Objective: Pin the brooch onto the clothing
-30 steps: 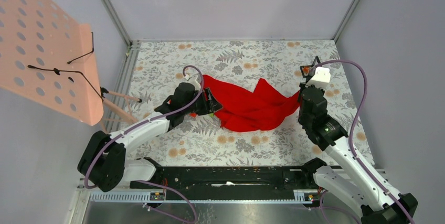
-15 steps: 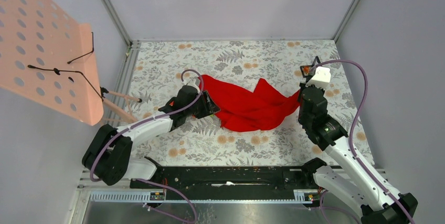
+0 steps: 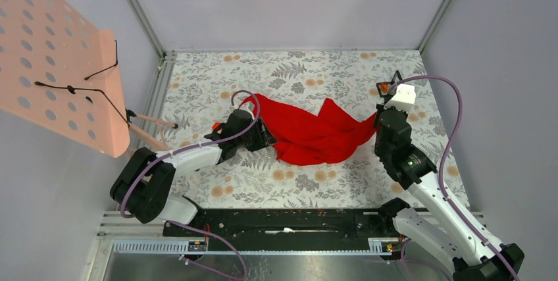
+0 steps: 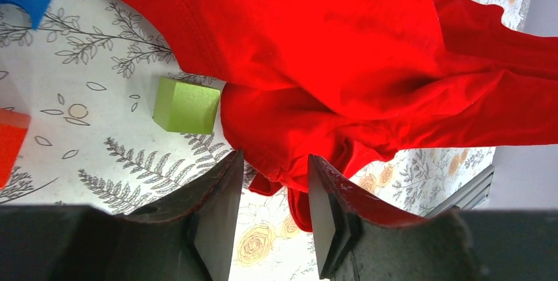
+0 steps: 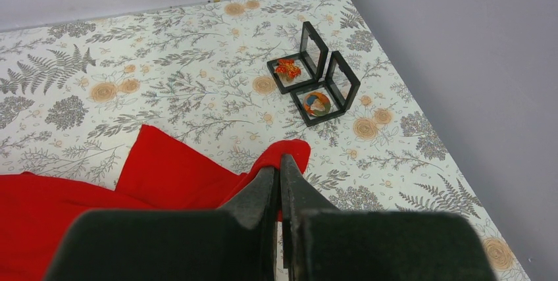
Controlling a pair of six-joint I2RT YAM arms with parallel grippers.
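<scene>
"How far along is it?"

"Hardly begun, I'd say. The shirt [image 3: 309, 133] lies crumpled in the middle of the table [image 3: 217, 189], bright red and full of folds, with nothing pinned on it."

"The grippers?"

"The left gripper [image 4: 272, 166] is half open astride a fold at the shirt's left edge. The right gripper [image 5: 280, 166] is pinched shut on its right corner, I think."

"And the pinning?"

"Two brooches [image 5: 287, 68] sit in open cases [image 5: 344, 82] at the far right corner. Spreading, fetching and pinning are all left."
</scene>
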